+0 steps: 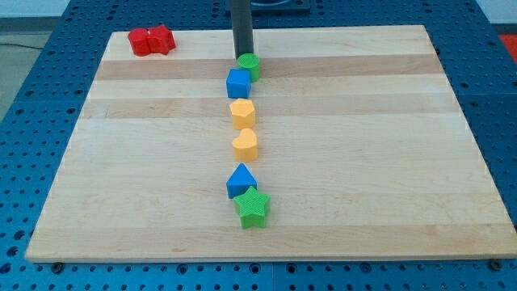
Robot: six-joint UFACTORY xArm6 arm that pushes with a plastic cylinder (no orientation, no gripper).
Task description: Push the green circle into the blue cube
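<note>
The green circle (250, 64) sits near the view's top middle of the wooden board (363, 145). It touches the blue cube (238, 83), which lies just below and slightly left of it. My tip (242, 55) is a dark rod coming down from the view's top. Its end is right at the top-left edge of the green circle.
Below the blue cube runs a column: a yellow hexagon-like block (242, 112), a yellow heart (245, 145), a blue triangle (241, 179) and a green star (252, 207). Two red blocks (151, 40) sit together at the board's top left corner.
</note>
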